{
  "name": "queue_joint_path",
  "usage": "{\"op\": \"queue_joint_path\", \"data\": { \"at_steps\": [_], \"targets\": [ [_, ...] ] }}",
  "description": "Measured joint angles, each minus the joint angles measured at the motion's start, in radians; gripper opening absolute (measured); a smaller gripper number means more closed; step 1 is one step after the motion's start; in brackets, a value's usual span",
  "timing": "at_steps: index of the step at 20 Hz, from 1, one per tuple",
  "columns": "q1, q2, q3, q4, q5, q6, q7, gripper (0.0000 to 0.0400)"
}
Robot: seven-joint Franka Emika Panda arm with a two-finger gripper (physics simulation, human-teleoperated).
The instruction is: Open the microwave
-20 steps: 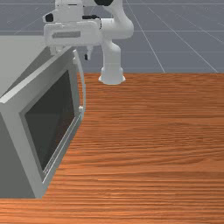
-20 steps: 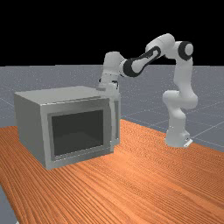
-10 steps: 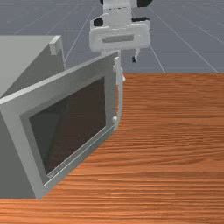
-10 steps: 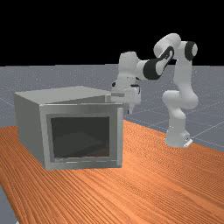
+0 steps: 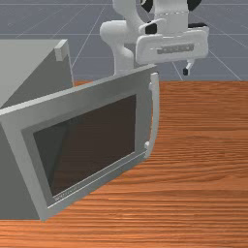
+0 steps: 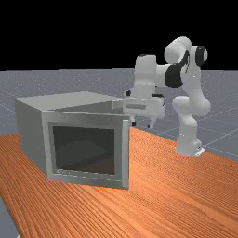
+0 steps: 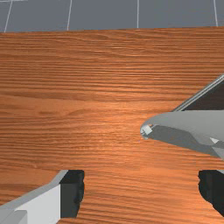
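The gripper [image 5: 169, 72] is at the top edge of the microwave door [image 5: 143, 109], on its handle side, one finger standing clear to the front view's right of the handle [image 5: 155, 114]. In the far view the gripper [image 6: 142, 124] hangs just right of the door [image 6: 119, 148], fingers apart. That door is swung well out from the microwave body [image 6: 30, 135]. The wrist view has the gripper [image 7: 142, 192] open, wood visible between its fingertips, and the curved handle [image 7: 188, 120] beyond them, not held from two sides.
The microwave body [image 5: 29, 63] stands at the front view's left, with a gap between its frame and the door. Wooden table surface [image 5: 208, 160] stretches to the front view's right. The arm's base [image 6: 188, 146] is at the far view's right.
Over the last second the door has swung farther out from the microwave body. My hand has moved to the front view's right, and its body has turned in the far view.
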Motion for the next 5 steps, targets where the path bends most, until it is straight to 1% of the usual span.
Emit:
{"op": "queue_joint_path", "data": {
  "at_steps": [1,3,4,5],
  "targets": [
    [0.015,0.039,-0.007,0.045,-0.032,0.0,0.003,0.0362],
    [0.041,0.132,-0.035,0.156,-0.079,0.002,0.004,0.0237],
    [0.046,0.167,-0.053,0.202,-0.095,-0.001,0.003,0.0245],
    [0.044,0.193,-0.07,0.241,-0.103,-0.005,0.001,0.0242]
  ]
}}
